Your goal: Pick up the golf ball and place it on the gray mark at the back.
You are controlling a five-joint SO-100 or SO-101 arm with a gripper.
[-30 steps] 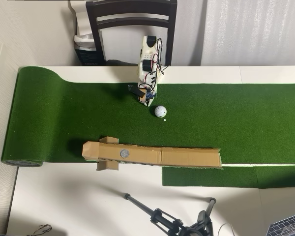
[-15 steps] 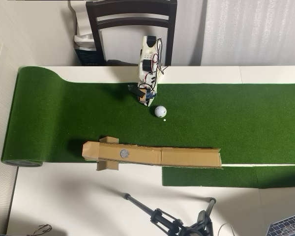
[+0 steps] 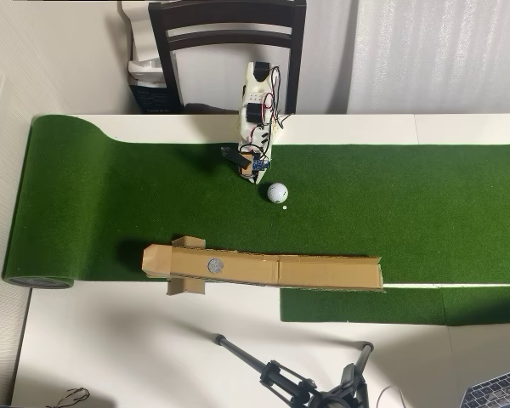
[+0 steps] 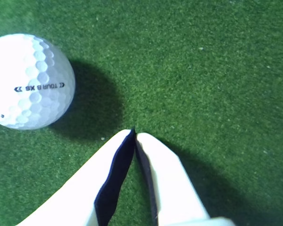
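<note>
Wrist view: fingers [image 4: 133,133] pinched together, holding nothing, with the ball [image 4: 28,81] on the turf [image 4: 217,70] just beside them. They should spread wide and centre over it before dropping.

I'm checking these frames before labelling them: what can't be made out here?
- Wrist view: the golf ball is cut by the left edge; the gray mark is outside the frame.
- Overhead view: the gripper sits under the arm's body, so its fingers are hidden.
- Overhead view: the golf ball's print is too small to read.

White table [image 3: 110,340], green turf [image 3: 110,195], tripod [image 3: 289,378]
</note>
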